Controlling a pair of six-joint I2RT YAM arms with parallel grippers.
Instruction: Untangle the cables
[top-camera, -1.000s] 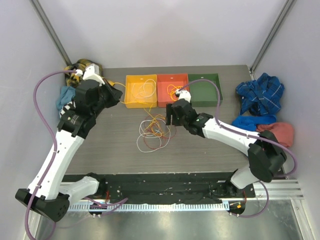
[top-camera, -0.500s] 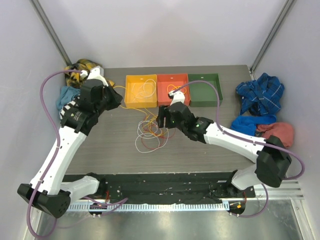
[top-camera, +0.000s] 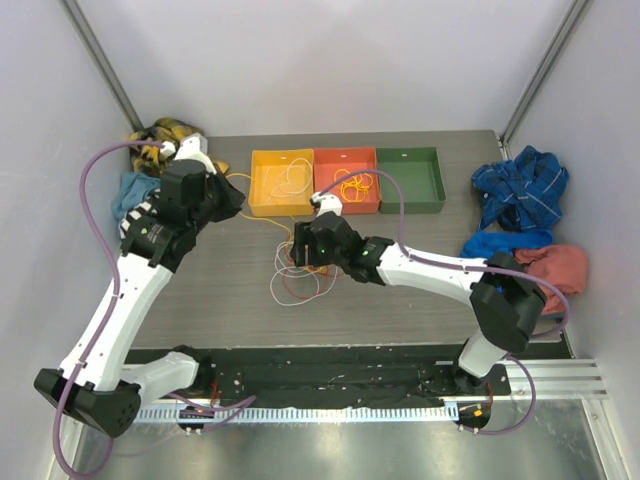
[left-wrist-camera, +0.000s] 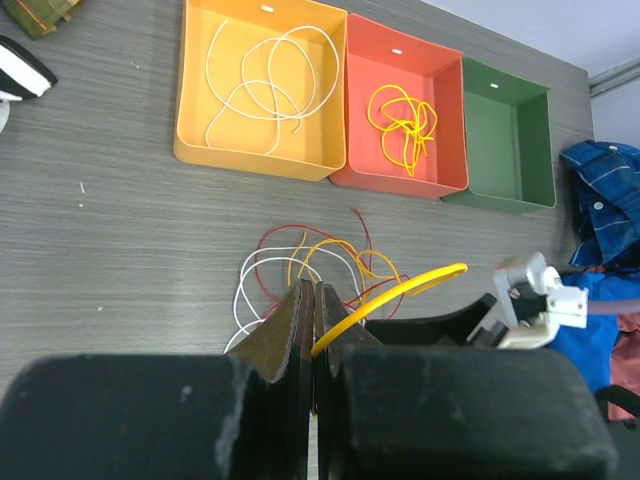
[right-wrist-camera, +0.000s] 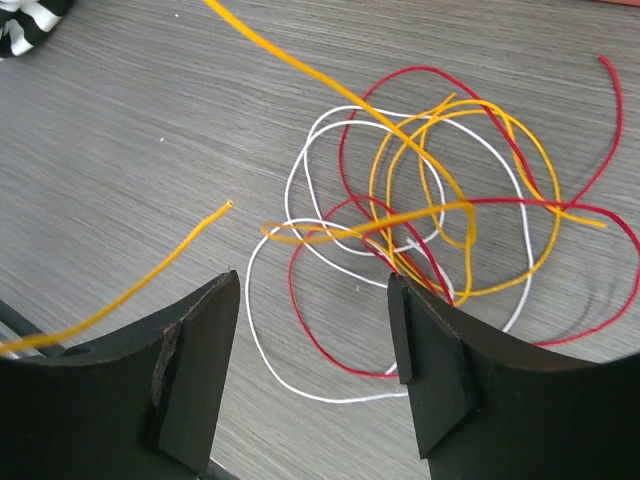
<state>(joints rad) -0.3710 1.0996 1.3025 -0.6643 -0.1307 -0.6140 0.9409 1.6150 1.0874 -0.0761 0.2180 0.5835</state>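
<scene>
Left tool (left-wrist-camera: 312, 330) has its two dark fingers pressed together, pinching a thin yellow-orange cable (left-wrist-camera: 400, 288) that arcs away from the tips. Right tool (right-wrist-camera: 312, 300) hangs with its fingers spread wide, gripping nothing, directly over a loose tangle of thin white, red and yellow-orange cables (right-wrist-camera: 430, 230). That tangle lies on the grey wood-grain table (top-camera: 220, 300), just in front of a shallow square red plastic tray (top-camera: 346, 182), on the side nearer the arm bases. Inside the red tray sits a small coil of yellow cable (left-wrist-camera: 405, 125). A yellow tray (left-wrist-camera: 200, 120) touching the red tray's left side holds a looped white cable (left-wrist-camera: 265, 85). A green tray (left-wrist-camera: 505, 150) touches its right side.
</scene>
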